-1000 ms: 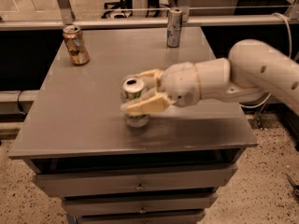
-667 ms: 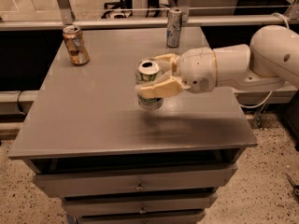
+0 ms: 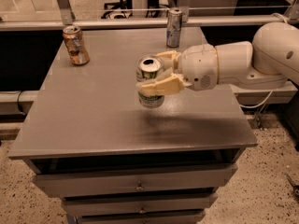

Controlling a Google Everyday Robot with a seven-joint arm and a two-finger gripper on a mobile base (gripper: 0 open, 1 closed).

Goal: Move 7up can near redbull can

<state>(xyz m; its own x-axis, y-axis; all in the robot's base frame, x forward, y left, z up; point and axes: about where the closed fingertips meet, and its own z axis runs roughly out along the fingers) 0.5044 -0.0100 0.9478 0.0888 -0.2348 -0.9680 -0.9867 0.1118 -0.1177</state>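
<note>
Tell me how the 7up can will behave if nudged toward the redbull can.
The pincer holds the 7up can above the table. Its tab hole looks open, so it is probably light and dents easily. Tall and narrow-based, it may tip if pushed high; on its side it would roll.

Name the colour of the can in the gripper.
The 7up can is white and pale green, silver top; camera view. Gripper holds it above table.

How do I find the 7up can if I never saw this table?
Find the grey table, then look above its middle, where the white arm's gripper holds the 7up can in shut jaws, off the tabletop. It is white and pale green, wider than the slim silver-blue can at the back, and not orange-brown like the back-left can.
</note>
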